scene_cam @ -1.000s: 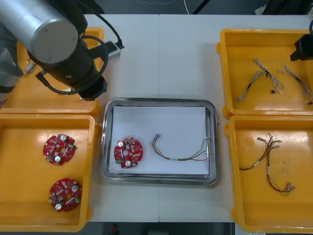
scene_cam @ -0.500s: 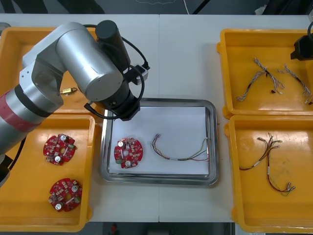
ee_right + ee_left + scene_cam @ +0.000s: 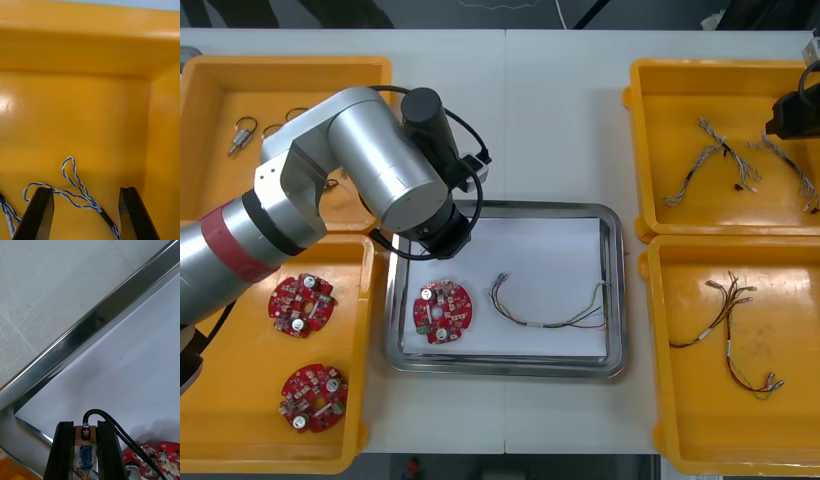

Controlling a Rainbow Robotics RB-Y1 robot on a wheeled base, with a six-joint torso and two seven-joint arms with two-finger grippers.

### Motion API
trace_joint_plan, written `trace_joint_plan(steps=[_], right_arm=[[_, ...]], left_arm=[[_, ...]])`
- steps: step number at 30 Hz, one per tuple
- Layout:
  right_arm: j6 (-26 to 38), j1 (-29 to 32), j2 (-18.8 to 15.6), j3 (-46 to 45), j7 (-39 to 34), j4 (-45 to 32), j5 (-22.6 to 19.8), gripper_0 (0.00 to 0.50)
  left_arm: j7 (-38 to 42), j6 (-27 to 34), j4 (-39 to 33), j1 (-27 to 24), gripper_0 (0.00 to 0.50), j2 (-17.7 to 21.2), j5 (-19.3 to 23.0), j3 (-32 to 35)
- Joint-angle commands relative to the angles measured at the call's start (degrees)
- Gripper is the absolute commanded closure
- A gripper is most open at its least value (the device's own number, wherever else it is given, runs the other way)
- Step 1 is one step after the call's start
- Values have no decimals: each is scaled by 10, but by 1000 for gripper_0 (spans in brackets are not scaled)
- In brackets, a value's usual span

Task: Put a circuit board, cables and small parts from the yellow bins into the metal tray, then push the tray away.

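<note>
My left arm (image 3: 395, 190) reaches over the far-left corner of the metal tray (image 3: 612, 290). In the left wrist view my left gripper (image 3: 85, 425) is shut on a small metal part (image 3: 84, 450) with a blue body and a black lead, held just above the tray's white inside (image 3: 142, 360), next to a red circuit board (image 3: 153, 461). That board (image 3: 442, 310) lies in the tray's left half, with a thin cable (image 3: 550, 310) beside it. My right gripper (image 3: 86, 189) stands open over a twisted blue and white cable (image 3: 75, 185) in the far right bin (image 3: 650, 130).
The far left bin (image 3: 210, 205) holds small metal parts (image 3: 242, 135). Two more red boards (image 3: 301, 302) lie in the near left bin. The near right bin (image 3: 660, 400) holds black and red-yellow cables (image 3: 735, 335). Bare table stretches beyond the tray.
My left arm has swung from the far left bin to the tray's far-left corner, carrying the small part. The right gripper has come down toward the cable.
</note>
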Motion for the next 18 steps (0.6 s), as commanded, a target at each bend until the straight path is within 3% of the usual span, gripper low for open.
trace_joint_plan(steps=[1,8,9,11,12,13,14,18], right_arm=[[-16,-28,10,5,13,12,-5,0],[-51,-24,21,5,20,45,-24,0],[-55,-24,21,5,20,45,-27,0],[-60,-19,24,5,20,45,-29,0],[-61,-17,24,4,21,45,-29,0],[-65,-15,25,4,21,45,-30,0],[-67,-13,27,5,21,45,-30,0],[-67,-9,27,5,25,45,-34,0]], left_arm=[[-15,-20,5,-12,499,-13,-21,-24],[-15,-22,8,-11,491,-13,-20,-25],[-15,-22,8,-11,429,-13,-20,-25],[-15,-22,8,-11,253,-12,-21,-25],[-15,-22,8,-11,197,-12,-21,-25],[-15,-22,8,-11,52,-11,-23,-25],[-15,-22,8,-11,5,-11,-25,-25],[-14,-22,7,-11,0,-10,-25,-25]])
